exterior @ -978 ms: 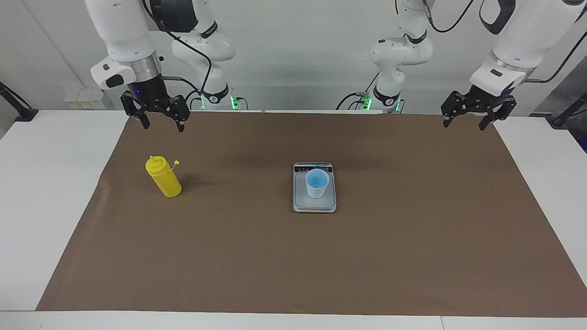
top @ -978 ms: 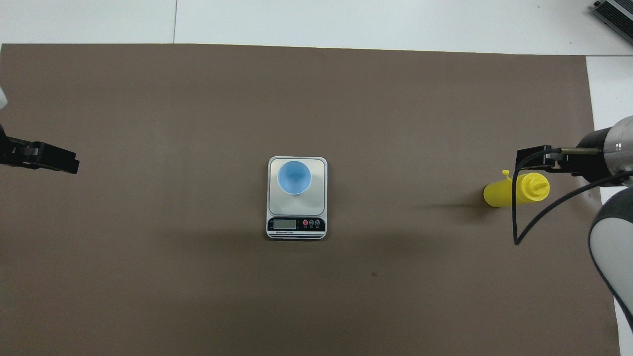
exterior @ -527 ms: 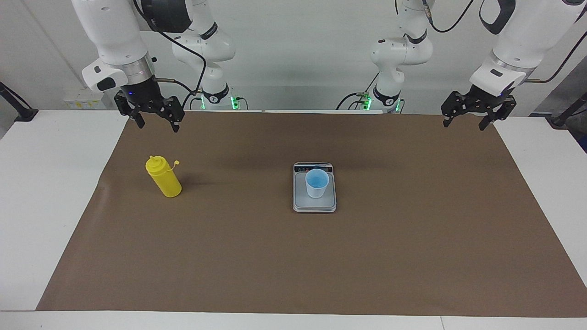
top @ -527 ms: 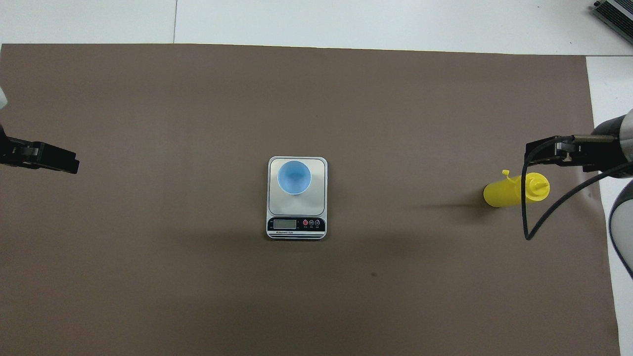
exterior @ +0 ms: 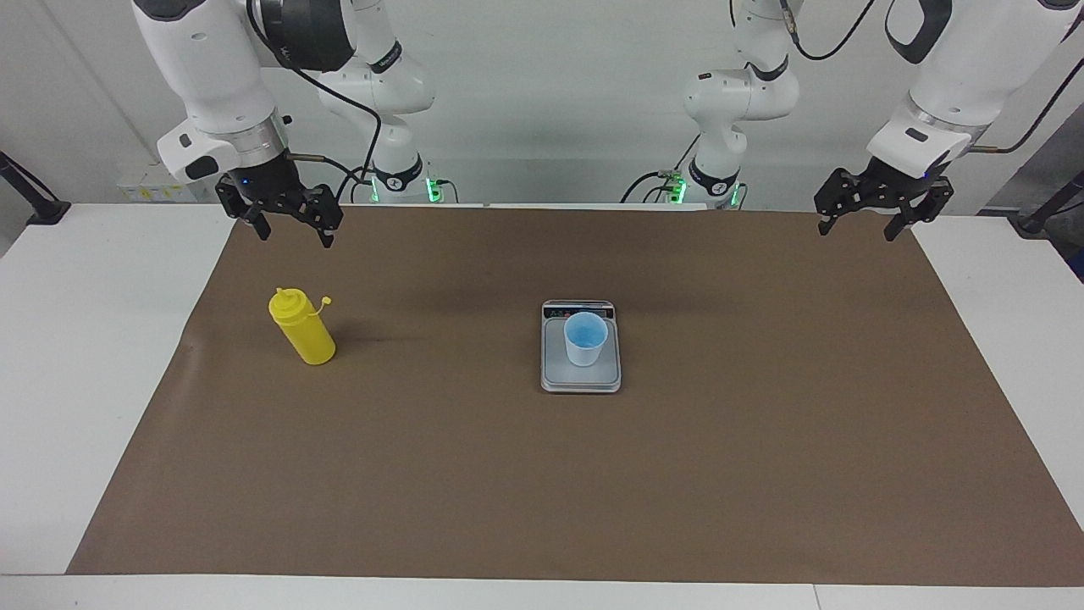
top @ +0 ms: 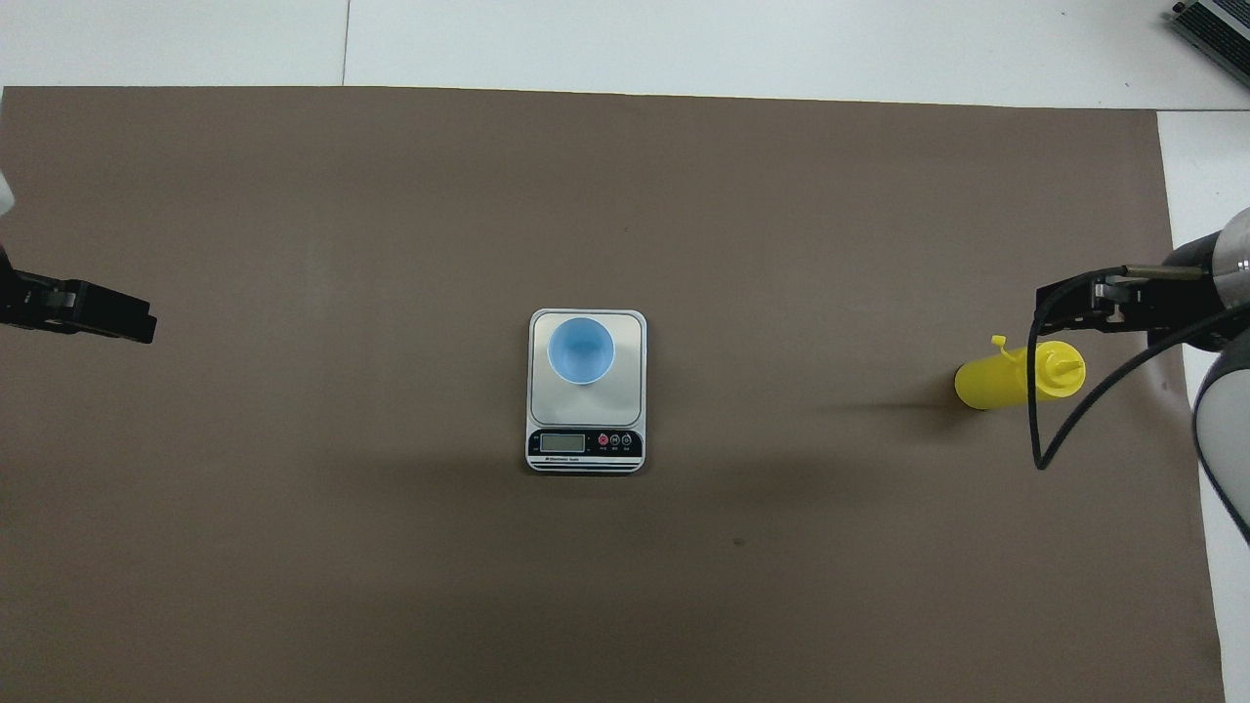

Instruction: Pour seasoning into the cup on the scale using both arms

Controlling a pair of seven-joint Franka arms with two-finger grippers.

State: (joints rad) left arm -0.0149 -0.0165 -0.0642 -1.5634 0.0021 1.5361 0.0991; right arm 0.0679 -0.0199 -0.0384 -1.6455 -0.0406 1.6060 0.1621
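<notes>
Seasoning (exterior: 303, 335): bright yellow squeeze bottle, upright on brown mat, tethered cap hanging open, toward the right arm's end | Cup (exterior: 584, 338): pale blue, upright, on scale | Scale (exterior: 559, 374): silver-grey, flat, mid-table, display end nearer the robots

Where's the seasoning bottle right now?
The seasoning bottle stands upright on the brown mat toward the right arm's end of the table, apart from the scale.

I'm looking at a robotics lab: two white arms (exterior: 212, 76) bolted beside a white table (exterior: 76, 339) under brown paper (exterior: 762, 424), bare walls, trailing cables.
</notes>
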